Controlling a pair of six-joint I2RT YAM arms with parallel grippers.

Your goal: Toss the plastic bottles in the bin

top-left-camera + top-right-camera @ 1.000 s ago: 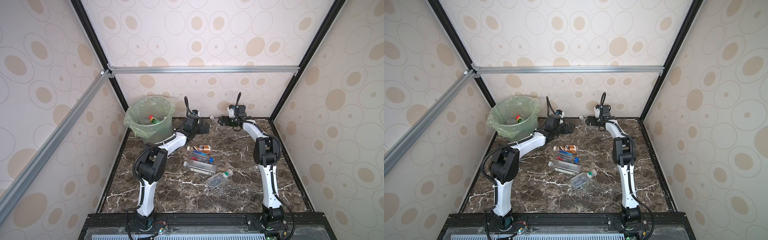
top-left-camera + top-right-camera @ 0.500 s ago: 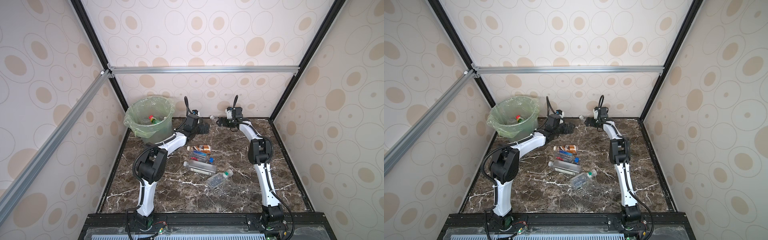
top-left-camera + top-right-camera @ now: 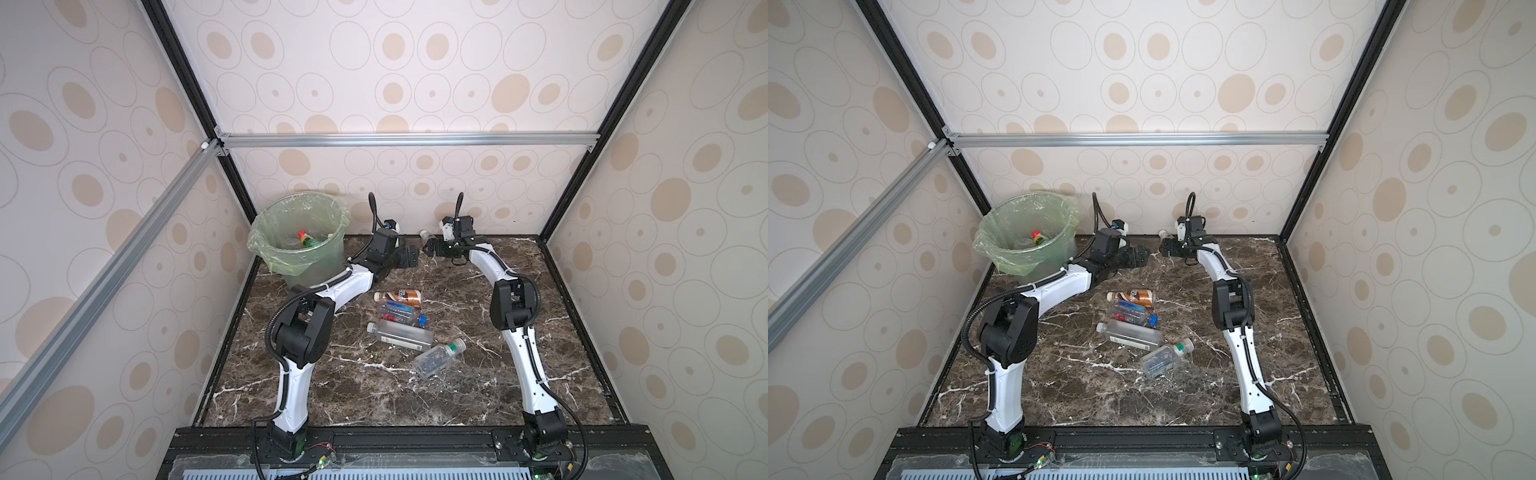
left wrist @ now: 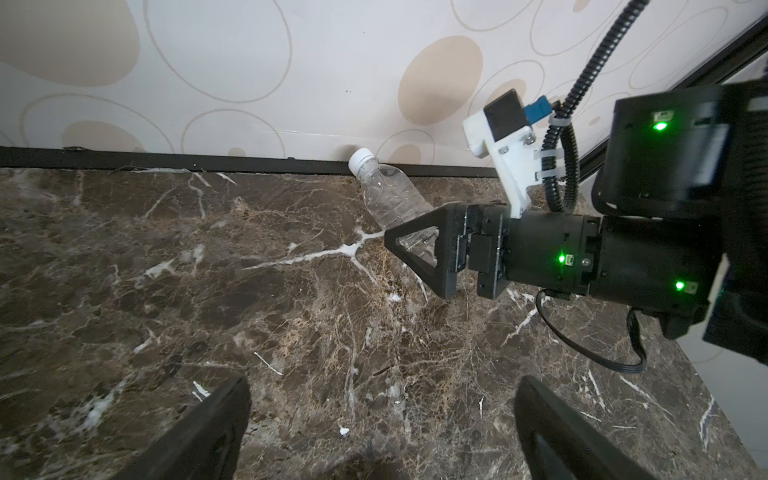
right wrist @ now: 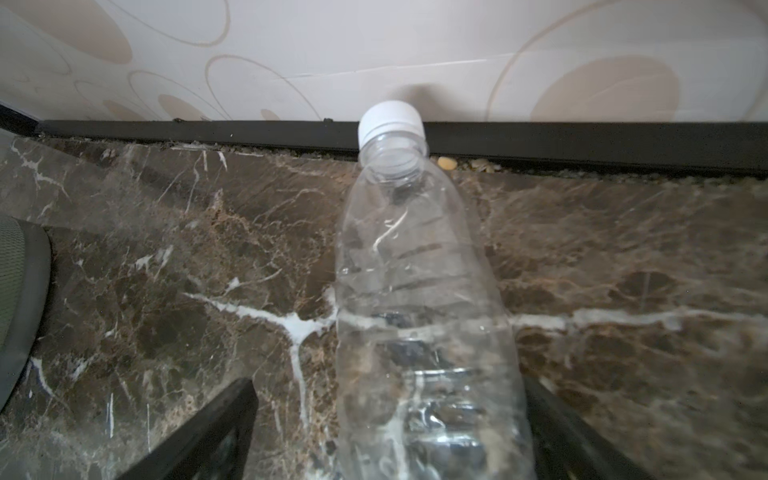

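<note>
A clear plastic bottle [image 5: 419,291] with a white cap lies on the marble floor, its cap against the back wall. It also shows in the left wrist view [image 4: 388,195] and in a top view [image 3: 424,236]. My right gripper [image 5: 388,382] is open and straddles the bottle's lower body, with a gap at one finger. In both top views the right gripper [image 3: 430,249] [image 3: 1163,249] is low at the back centre. My left gripper [image 4: 382,382] [image 3: 411,259] is open and empty just left of it. The bin [image 3: 266,253] [image 3: 1000,253] stands at the back left with bottles inside [image 3: 302,235].
Several bottles lie mid-floor: a brown-labelled one [image 3: 401,296], blue- and red-labelled ones [image 3: 397,311], a clear square one [image 3: 401,334] and a clear green-capped one [image 3: 438,358]. Walls close in the back and both sides. The left arm's forearm [image 3: 349,282] passes beside the bin.
My right gripper has moved left and down, so its open fingers now straddle the white-capped bottle. The bottle and the left arm have not moved.
</note>
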